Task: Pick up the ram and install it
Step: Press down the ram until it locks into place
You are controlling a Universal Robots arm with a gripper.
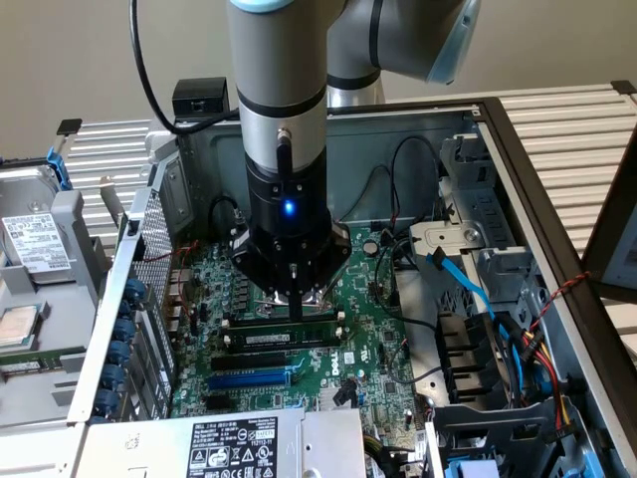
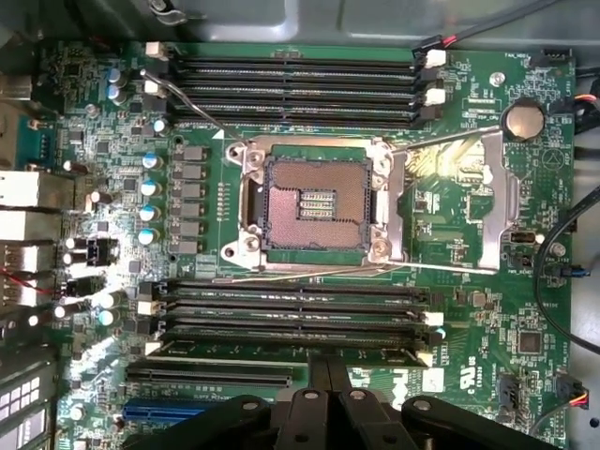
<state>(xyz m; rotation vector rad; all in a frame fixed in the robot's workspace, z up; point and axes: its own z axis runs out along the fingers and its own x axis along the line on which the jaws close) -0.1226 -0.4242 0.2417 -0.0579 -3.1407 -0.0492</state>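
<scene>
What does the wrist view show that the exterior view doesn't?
Wrist view's extras: the empty CPU socket and a second bank of black memory slots beyond the socket.
Exterior view's extras: the arm, the case wall, blue cables and the labelled power supply.
Shared: the motherboard, the blue slot and the shut gripper just above the ram, which lies along a black slot.

The arm (image 1: 284, 110) stands vertical, wrist pointing straight down, its claw (image 1: 299, 307) fully closed.
</scene>
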